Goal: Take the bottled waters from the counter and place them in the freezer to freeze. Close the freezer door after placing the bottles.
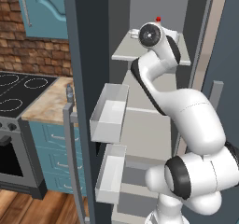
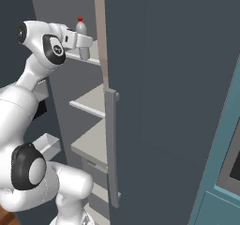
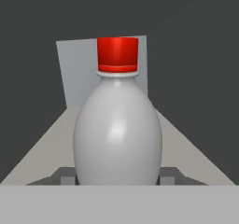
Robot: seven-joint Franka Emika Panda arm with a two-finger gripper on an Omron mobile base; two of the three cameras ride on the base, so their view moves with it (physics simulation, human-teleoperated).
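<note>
Whitish plastic with a red cap: that is the bottle (image 3: 117,125) seen clamped between the jaws of the gripper (image 2: 83,43), which are closed on its lower body. It is held upright, its long axis vertical, with the cap on top and the rounded shoulder narrowing to the neck. The bottle sits directly ahead of the hand, inside the freezer (image 1: 154,3), just short of the upper pale shelf (image 2: 91,55), its lower end in front of that shelf's front edge.

The base is not yet on or over the shelf (the bottom shows below the fingers in the right base view, in front of the shelf's edge); the bottle must still be carried further in over the shelf before release. No label is made out on the side facing the hand camera.

The freezer door (image 1: 81,101) stands open with its white bins (image 1: 109,111) facing in, and a grey-blue bottle (image 1: 70,93) seems to wait on the counter (image 1: 49,101) beside the stove (image 1: 18,90).
</note>
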